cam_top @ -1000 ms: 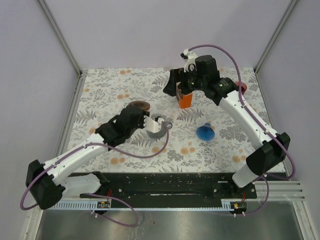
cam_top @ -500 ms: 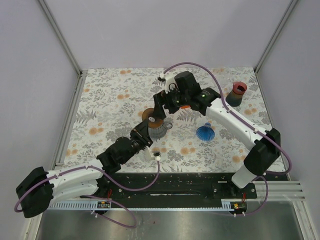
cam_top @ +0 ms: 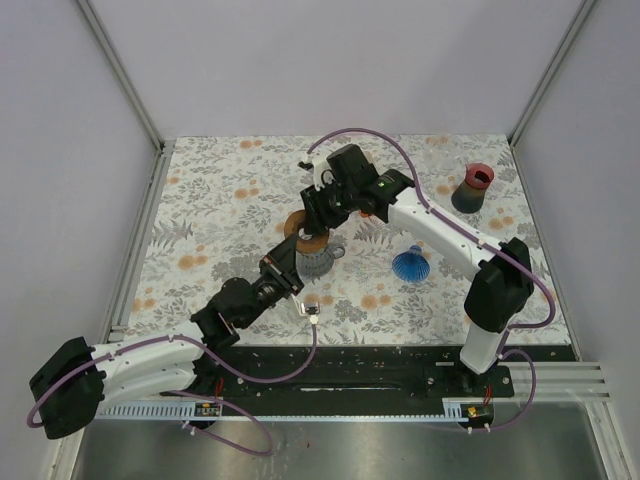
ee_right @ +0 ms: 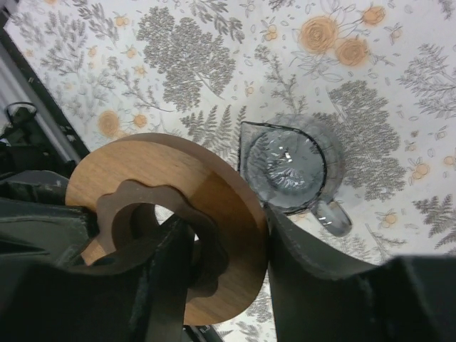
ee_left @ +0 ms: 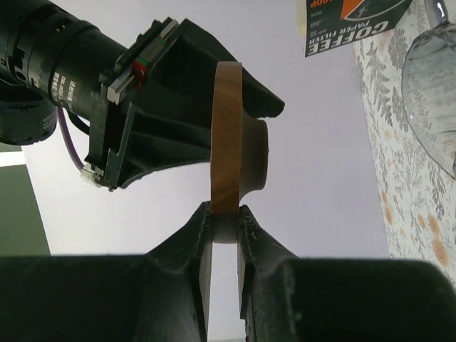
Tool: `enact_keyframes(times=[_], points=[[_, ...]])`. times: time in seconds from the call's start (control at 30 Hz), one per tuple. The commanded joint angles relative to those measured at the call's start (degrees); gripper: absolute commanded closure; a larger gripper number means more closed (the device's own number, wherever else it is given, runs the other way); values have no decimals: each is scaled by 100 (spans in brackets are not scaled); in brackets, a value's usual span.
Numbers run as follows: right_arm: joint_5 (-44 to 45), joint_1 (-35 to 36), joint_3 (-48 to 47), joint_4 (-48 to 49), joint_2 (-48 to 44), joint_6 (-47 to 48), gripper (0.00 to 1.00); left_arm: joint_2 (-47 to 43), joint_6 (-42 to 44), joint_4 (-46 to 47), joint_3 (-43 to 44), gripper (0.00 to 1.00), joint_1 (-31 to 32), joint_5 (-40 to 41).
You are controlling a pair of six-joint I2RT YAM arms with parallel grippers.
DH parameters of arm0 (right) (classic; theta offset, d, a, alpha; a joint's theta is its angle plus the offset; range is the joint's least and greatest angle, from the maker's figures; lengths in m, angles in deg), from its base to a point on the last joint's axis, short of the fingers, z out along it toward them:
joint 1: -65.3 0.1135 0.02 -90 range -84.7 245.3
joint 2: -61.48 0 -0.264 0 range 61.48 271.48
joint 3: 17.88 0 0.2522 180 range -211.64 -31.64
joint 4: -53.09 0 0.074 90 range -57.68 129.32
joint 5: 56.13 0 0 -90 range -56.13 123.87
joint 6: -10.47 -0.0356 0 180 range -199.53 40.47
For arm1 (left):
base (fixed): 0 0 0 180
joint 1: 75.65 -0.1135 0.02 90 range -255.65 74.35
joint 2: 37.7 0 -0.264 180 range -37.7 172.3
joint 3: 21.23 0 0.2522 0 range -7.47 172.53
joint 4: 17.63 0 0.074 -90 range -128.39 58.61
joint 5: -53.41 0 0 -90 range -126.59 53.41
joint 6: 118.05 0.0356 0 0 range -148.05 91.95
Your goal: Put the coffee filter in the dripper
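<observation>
Right wrist: clear glass carafe (handled) beyond wooden ring.

The left arm stretches from the table's near-left corner toward its middle, the left gripper pinched on the rim of a wooden ring. The right arm folds leftward over the middle. The right gripper has one finger on each side of the ring's band, and its hold is unclear.

The clearest marking stands on a carton at the top edge of the left wrist view: the word "COFFEE" in white capitals on a dark panel. Above it are larger letters cut off by the frame, seemingly "OOP". Smaller print on the carton reads "PAPER FILTER".
</observation>
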Motion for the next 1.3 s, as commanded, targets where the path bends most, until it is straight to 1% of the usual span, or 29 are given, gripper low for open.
enact_keyframes(times=[0.0,0.07,0.13,0.17,0.2,0.23,0.27,0.33,0.37,0.4,0.47,0.5,0.57,0.63,0.8,0.93,1.0,1.07,1.17,1.27], points=[[278,-39,-278,-1,49,87,61,-93,-2,526,66,100,27,-59],[419,-39,-269,-19,22,96,74,-102,-89,403,109,100,27,-7],[551,-39,-243,-28,-4,131,83,-137,-282,53,232,100,27,107],[673,-39,-199,-19,-13,166,87,-128,-466,-306,355,100,36,256],[744,-39,-181,-19,4,183,90,-111,-694,-849,573,95,36,440],[884,-39,-138,-36,13,218,93,-85,-1071,-1307,837,81,27,616],[964,-39,-94,-19,39,245,93,-50,-1475,-1860,1109,64,27,757],[1096,-39,-58,-28,145,333,93,108,-2467,-3177,1899,35,18,1003],[1114,-39,-50,-19,215,359,93,179,-3055,-3932,2259,29,27,1039],[1123,-47,-41,-36,276,351,93,275,-3626,-4583,2681,27,10,1022],[1140,-47,-58,-28,434,351,93,503,-4707,-6294,3472,22,-34,812],[1149,-39,-67,-28,496,525,93,635,-5209,-6878,3911,21,-95,628],[1105,-39,-93,-19,593,561,93,855,-6142,-8004,4589,18,-332,67],[1061,-39,-93,8,672,579,93,970,-6662,-8700,5091,15,-797,-487],[1009,-39,-128,43,795,641,91,1557,-7480,-9721,5935,13,-2079,-1508],[850,-39,-146,95,936,676,87,2270,-8209,-10083,6709,14,-3073,-2176],[806,-39,-199,78,1041,676,86,2525,-8473,-10083,6868,16,-3382,-2300],[771,-39,-225,69,1094,693,84,2614,-8702,-9943,6869,16,-3532,-2300],[675,-30,-286,69,1182,746,78,2596,-8940,-9749,6685,16,-3620,-2397],[683,-30,-392,43,1270,772,69,2631,-9090,-9661,6526,16,-3638,-2494]])
